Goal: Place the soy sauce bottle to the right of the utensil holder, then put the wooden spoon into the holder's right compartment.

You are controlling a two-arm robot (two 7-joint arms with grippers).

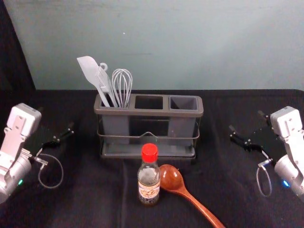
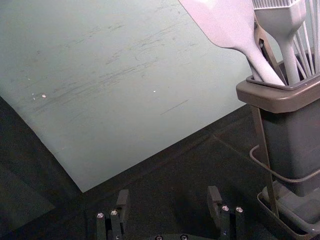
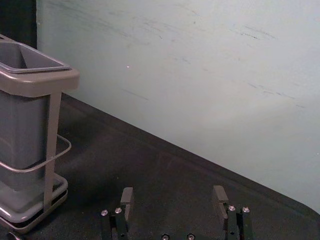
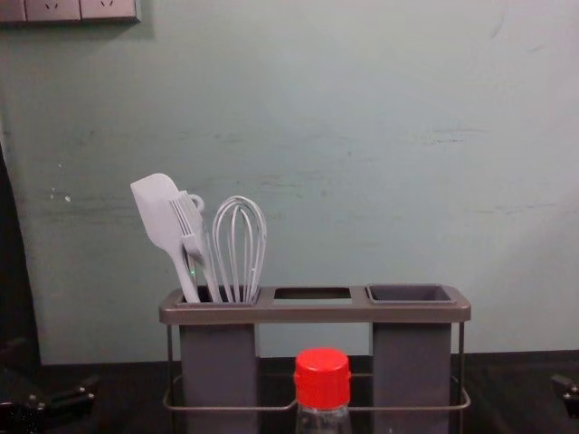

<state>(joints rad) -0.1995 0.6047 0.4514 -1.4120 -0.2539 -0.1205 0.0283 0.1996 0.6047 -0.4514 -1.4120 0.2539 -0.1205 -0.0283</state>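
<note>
While bottle [image 1: 149, 176] fronts holder [image 1: 152, 112], left claw [image 1: 56, 118], right claw [image 1: 246, 121] flank both.

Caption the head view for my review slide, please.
Soy sauce bottle and wooden spoon lie before the utensil holder, open left gripper and right gripper on either side.

Soft light brightens the wall [image 1: 190, 47] above dim black cloth [image 1: 90, 194].

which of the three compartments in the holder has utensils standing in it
The left compartment of the utensil holder: a spatula and a whisk stand in it, while the middle compartment and right compartment are empty.
</note>
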